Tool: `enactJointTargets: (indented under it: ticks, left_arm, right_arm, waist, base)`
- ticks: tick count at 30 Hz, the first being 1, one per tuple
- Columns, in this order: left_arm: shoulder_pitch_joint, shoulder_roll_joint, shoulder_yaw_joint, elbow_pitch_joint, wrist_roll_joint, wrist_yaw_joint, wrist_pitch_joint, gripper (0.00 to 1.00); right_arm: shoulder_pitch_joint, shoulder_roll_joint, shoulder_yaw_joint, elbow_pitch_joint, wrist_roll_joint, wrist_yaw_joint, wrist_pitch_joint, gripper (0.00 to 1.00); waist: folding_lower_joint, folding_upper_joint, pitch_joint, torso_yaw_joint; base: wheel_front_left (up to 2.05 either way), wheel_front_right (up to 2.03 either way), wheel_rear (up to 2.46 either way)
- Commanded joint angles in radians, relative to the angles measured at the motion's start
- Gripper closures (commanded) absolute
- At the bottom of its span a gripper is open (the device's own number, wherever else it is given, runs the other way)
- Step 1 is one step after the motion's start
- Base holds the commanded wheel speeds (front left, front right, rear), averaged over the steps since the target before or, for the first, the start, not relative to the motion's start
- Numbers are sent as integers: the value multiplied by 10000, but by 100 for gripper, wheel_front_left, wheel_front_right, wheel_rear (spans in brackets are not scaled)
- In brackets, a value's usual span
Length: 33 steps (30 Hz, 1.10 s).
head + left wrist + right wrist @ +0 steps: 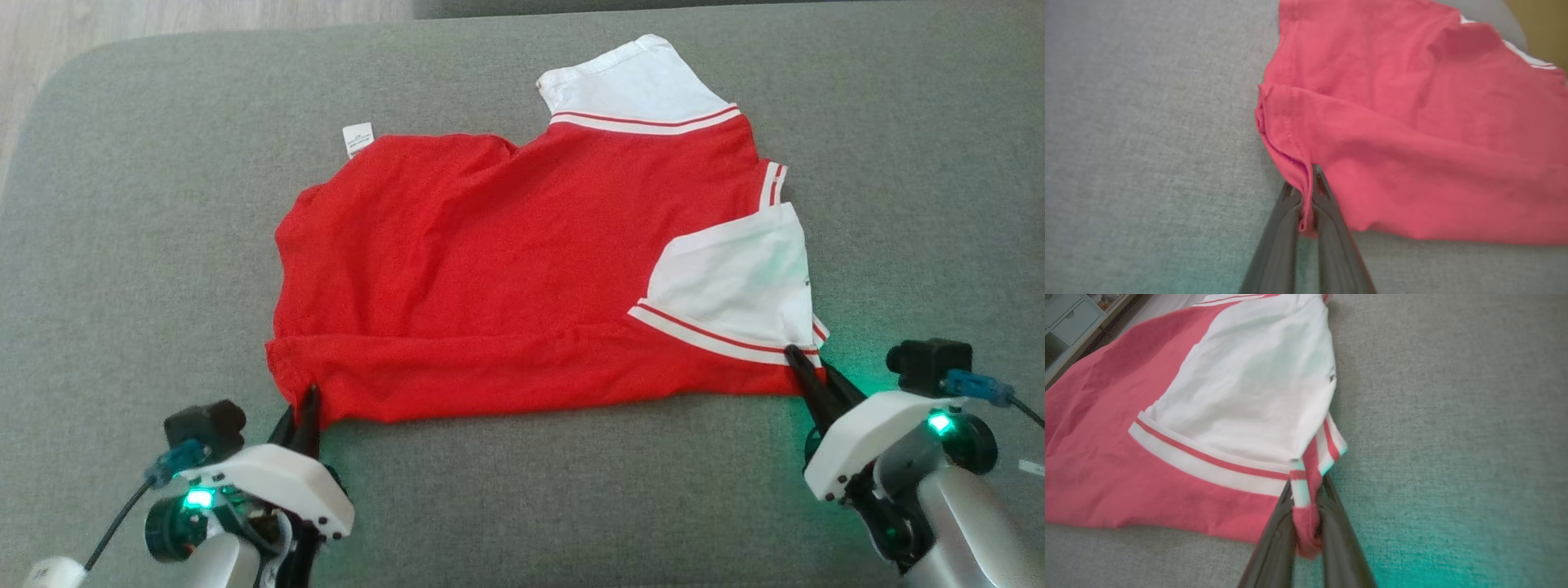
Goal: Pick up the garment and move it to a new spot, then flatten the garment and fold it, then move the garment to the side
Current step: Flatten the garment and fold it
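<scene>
Red T-shirt (506,261) lies sideways in the middle of the grey cushion (122,245), hem toward the robot's left, sleeves toward its right. Mostly spread, not square; the far edge sags inward near the care label (357,137). Left gripper (304,406) has its fingers (1331,220) clamped nearly together on the near hem corner (1306,183), and the stitched edge bunches up between them. Right gripper (798,363) is the same story: fingers (1341,539) pinched on the striped cuff (1306,477) of the near sleeve (735,286), with a wad of red and white cloth caught between the tips. Both arms come in low from the near side, one per corner, well apart. My read is that this is a two-point hold on the near edge, either to tension it flat or to carry it over for a fold; I can't tell which. A ridge already runs along that near edge, so it may be doubled over there. Material looks like thin jersey knit: limp, with soft creases and no stiffness, so it will drape and drag rather than hold shape. Cuffs are banded white with red stripes. The cushion is a coarse woven weave, probably grippy enough to hold the far half while the near half moves. Green status lights (939,422) tint the cloth.
</scene>
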Motion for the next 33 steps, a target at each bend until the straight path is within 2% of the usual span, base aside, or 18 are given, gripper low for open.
enactJointTargets:
  ticks: [1,8,12,18,21,22,23,24,25,29,33]
  left_arm:
    - [-78,259,325,-485,104,81,-131,100]
    - [591,672,668,-2558,247,756,15,100]
    - [1317,835,876,-3356,93,1188,426,100]
    - [2752,812,1187,-3526,-495,1596,822,100]
    - [3144,604,1276,-3136,-795,1545,670,100]
    - [3193,556,1272,-2944,-803,1515,560,1]
    - [3208,475,1265,-2754,-833,1467,435,0]
    - [3208,475,1265,-2754,-833,1467,435,0]
    - [3207,418,1241,-2561,-818,1429,310,0]
    - [3030,387,1086,-2029,-253,1439,-489,0]
    - [2689,437,986,-2068,595,1650,-1584,0]
  right_arm:
    - [27,-208,163,-293,61,-7,48,100]
    - [1124,-262,-589,-1917,-47,-7,593,100]
    - [2228,19,-1174,-3040,-188,-7,1145,100]
    - [3990,868,-1675,-4069,-464,-7,2064,100]
    - [4201,1078,-1623,-3860,-470,-7,2248,100]
    - [4181,1097,-1611,-3733,-481,-7,2198,100]
    - [4146,1161,-1624,-3603,-432,-7,2123,24]
    - [4146,1161,-1624,-3603,-432,-7,2123,24]
    - [4095,1172,-1604,-3462,-463,-7,2052,0]
    - [3790,1142,-1676,-3244,-742,-7,1285,0]
    - [3420,1063,-1807,-3725,-1256,-7,300,0]
  waist:
    - [-1,0,-29,17]
    - [-1,0,-251,107]
    - [-1,0,-437,64]
    - [-1,0,-801,-138]
    - [-1,0,-929,-242]
    - [-1,0,-961,-239]
    - [-1,0,-996,-237]
    - [-1,0,-996,-237]
    - [-1,0,-1036,-240]
    - [-1,0,-1173,-209]
    - [-1,0,-1248,-202]
  base:
    - [0,0,0]
    - [0,0,0]
    - [0,0,0]
    - [0,0,0]
    - [0,0,0]
    - [0,0,0]
    - [0,0,0]
    - [0,0,0]
    - [0,0,0]
    - [0,0,0]
    - [0,0,0]
